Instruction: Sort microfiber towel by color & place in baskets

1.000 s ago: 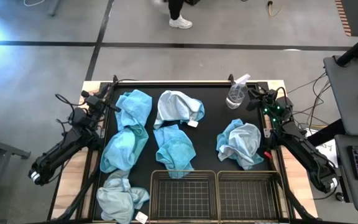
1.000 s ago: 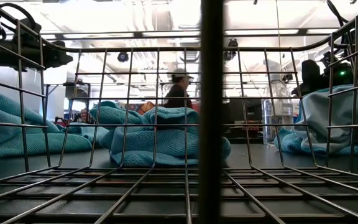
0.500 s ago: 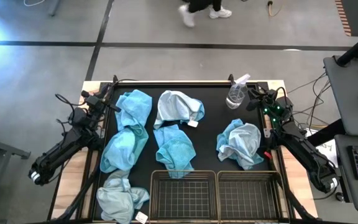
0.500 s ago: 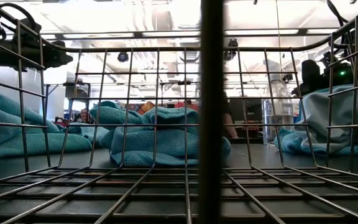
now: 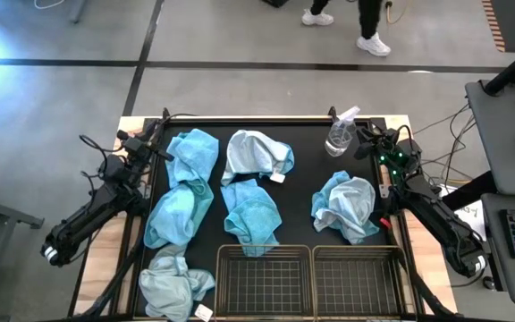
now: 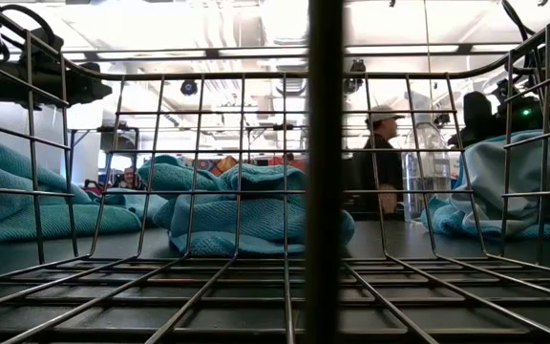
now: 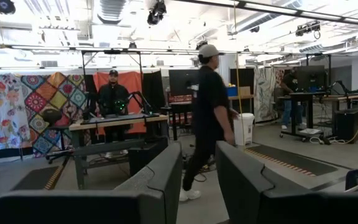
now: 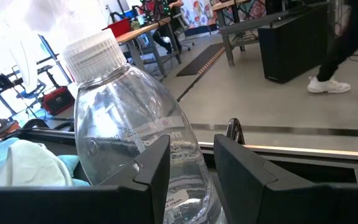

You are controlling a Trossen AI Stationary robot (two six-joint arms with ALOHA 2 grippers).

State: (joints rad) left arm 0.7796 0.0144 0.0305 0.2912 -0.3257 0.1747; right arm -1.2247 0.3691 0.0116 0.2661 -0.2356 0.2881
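Currently both arms are waiting at the far corners of the black surface, neither touching any cloth. Left gripper is sitting at the far left edge, just beside the far turquoise towel; in its wrist view the two fingers are standing apart with nothing between them, pointing out into the room. Right gripper is sitting at the far right corner, just beside the clear spray bottle; its fingers are also standing apart and empty, with the bottle showing close ahead of them, not gripped.

Towels are lying loose and crumpled on the surface:
- a second turquoise towel is lying just nearer than the first, along the left side
- a pale grey-blue towel with a white tag is lying at far centre
- a turquoise towel is lying at centre, its near edge touching the left basket's rim
- a mixed pale and turquoise heap is lying on the right
- a pale grey-blue towel with a tag is lying at the near left corner

Two wire baskets, left and right, are standing side by side at the near edge, both holding nothing.

A person is walking across the floor beyond the surface.
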